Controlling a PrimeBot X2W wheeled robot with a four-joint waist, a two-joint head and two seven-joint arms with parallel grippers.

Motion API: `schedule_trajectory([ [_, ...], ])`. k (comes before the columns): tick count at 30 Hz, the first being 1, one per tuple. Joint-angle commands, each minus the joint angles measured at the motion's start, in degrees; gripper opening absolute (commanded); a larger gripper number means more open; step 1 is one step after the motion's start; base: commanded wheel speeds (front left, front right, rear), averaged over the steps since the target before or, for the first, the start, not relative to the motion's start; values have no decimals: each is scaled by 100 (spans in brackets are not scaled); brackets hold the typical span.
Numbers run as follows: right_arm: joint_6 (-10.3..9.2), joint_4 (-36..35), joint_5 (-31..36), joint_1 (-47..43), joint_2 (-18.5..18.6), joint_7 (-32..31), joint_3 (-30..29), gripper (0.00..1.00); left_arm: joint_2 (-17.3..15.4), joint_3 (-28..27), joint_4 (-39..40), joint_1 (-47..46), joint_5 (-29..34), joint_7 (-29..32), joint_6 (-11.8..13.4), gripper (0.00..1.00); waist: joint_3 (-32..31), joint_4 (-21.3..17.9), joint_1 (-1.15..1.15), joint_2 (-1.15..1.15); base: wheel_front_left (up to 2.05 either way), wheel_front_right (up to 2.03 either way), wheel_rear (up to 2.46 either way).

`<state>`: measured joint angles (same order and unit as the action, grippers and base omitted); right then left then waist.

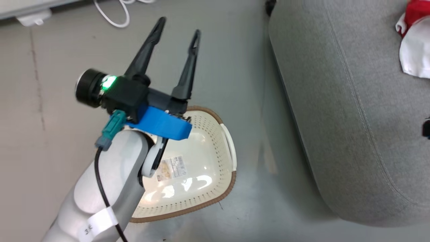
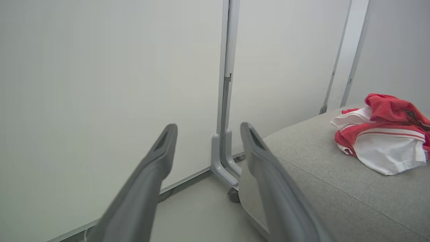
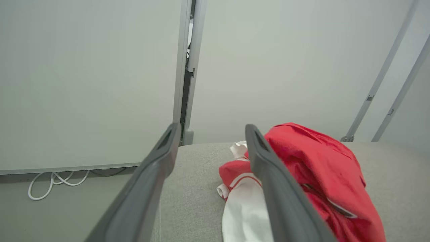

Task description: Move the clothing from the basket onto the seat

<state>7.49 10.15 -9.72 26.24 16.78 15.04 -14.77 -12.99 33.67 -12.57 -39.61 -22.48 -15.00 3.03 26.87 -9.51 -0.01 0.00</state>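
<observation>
The clothing lies in a red and white heap on the light grey seat, at the top right of the head view. The cream perforated basket stands on the floor left of the seat, holding nothing but its barcode label. My left gripper hovers open over the basket's far rim, fingers empty and pointing away. In the left wrist view the left gripper faces the panels, with the clothing off to the right on the seat. My right gripper is open above the seat. The clothing lies loose by its right finger.
White wheeled partition panels stand behind the seat, one foot close to the seat's corner. A white cable loops on the grey floor by the panels and also appears as the cable at lower left.
</observation>
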Motion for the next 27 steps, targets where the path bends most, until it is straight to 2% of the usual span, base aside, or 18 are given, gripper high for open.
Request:
schedule_trajectory([
  [1,1,-18,1,-115,-24,22,80,100,12,-126,38,135,81,-25,-13,100,-316,285,1,0,0,0,0],
  [7,1,-87,9,-182,-193,22,555,100,286,-1083,133,852,482,-24,-205,100,-733,584,1,0,0,0,0],
  [14,1,-70,11,-405,-417,22,1022,100,645,-1947,159,1590,867,-21,-454,100,-1261,896,1,0,0,0,0],
  [20,1,6,-40,-680,-575,22,1252,100,864,-2516,182,2128,1056,-21,-633,100,-1657,1067,1,0,0,0,0],
  [27,1,19,-121,-1088,-788,22,1374,100,976,-2907,204,2687,1181,-21,-760,100,-1998,1144,1,0,0,0,0],
])
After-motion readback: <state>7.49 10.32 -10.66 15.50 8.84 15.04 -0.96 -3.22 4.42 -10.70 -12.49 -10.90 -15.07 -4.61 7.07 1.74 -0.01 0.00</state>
